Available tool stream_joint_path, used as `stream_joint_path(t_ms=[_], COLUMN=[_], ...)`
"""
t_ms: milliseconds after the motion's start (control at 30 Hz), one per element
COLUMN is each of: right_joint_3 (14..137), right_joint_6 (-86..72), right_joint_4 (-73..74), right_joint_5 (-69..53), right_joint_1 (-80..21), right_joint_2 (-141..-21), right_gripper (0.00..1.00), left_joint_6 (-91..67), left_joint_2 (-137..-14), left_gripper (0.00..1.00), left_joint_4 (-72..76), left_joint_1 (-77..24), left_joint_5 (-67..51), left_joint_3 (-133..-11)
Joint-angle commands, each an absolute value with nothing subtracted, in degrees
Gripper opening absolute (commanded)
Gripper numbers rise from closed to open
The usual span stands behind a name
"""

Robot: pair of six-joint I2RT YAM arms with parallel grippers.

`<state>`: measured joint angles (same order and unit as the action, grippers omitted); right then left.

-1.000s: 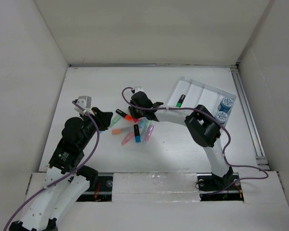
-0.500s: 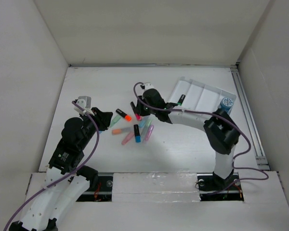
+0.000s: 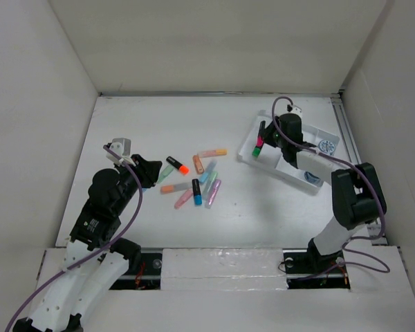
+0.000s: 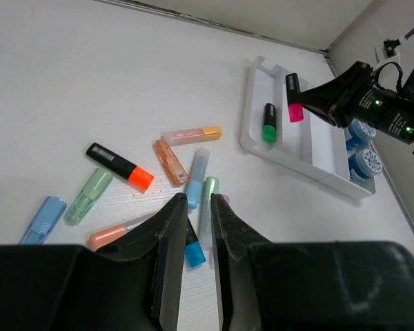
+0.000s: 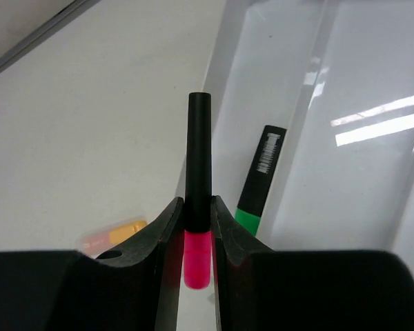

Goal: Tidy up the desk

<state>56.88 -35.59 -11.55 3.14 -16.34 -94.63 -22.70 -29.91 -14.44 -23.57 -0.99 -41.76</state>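
The right arm rises from its base at the near edge of the desk (image 3: 145, 117), bends at an elbow close to the right wall, and sends its forearm back and to the left, so that the right gripper (image 5: 197, 221) hangs over the left end of the white compartmented tray (image 4: 245, 110). Its fingers are pinched tight around a pink-capped highlighter (image 5: 199, 172), gripping it where the black barrel meets the cap, with the barrel pointing away from the wrist. The highlighter sits over the tray's left rim, just beside a green-capped highlighter (image 4: 269, 123) that lies in the leftmost slot; whether it touches the tray cannot be told. Two round blue items (image 4: 364, 162) sit at the tray's far right end. The left arm is folded compactly on its own side, forearm angled up and to the right, with the left gripper (image 4: 199, 201) held above the desk at the near-left edge of a loose scatter of highlighters. Its fingers stand a narrow gap apart and hold nothing. The scatter lies mid-desk, only a short gap from the tray, and includes a black one with an orange cap (image 3: 173, 165) and a peach one (image 3: 212, 152).
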Motion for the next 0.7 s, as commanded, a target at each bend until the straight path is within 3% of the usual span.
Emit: stream_joint_path(t_ms=[0,233,400,500,567,600,633,667], right_joint_3=[58.4,61.7,62.2,61.3,61.5,61.7,62.0,64.8], right_joint_6=[-37.5,-38.0,-37.5,-35.5,-34.2,-32.4,-31.6,-28.8], right_joint_4=[-13.3,-12.4,-12.7,-13.5,-13.3,-13.4,-13.7,-11.7], right_joint_5=[2.2,-1.1,-2.7,-2.8,-2.6,-2.9,-3.9,-3.6], right_joint_1=[-14.7,-13.5,-13.5,-16.1,-19.9,-21.5,-23.4,-29.6], right_joint_2=[-95.4,-101.3,-100.7,-98.3,-97.5,-97.1,-97.3,-99.4], right_gripper=[0.09,0.20,0.59,0.63,0.54,0.32,0.21,0.02], left_joint_6=[-22.2,-22.2,-22.2,-22.2,-22.4,-22.7,-23.2,-25.5], left_joint_2=[-30.1,-30.4,-30.2,-30.2,-30.0,-29.8,-29.4,-28.1], left_gripper=[0.17,0.17,0.19,0.23,0.24,0.24,0.24,0.16], left_joint_4=[-13.0,-13.0,-12.9,-13.1,-13.5,-13.9,-14.5,-17.4], left_joint_1=[-23.8,-23.8,-23.8,-23.8,-23.8,-23.8,-23.8,-23.8], left_joint_5=[-1.0,-1.0,-0.8,-0.7,-0.5,2.2,3.7,11.5], left_joint_3=[-42.1,-42.1,-42.1,-42.3,-42.4,-42.9,-43.2,-44.7])
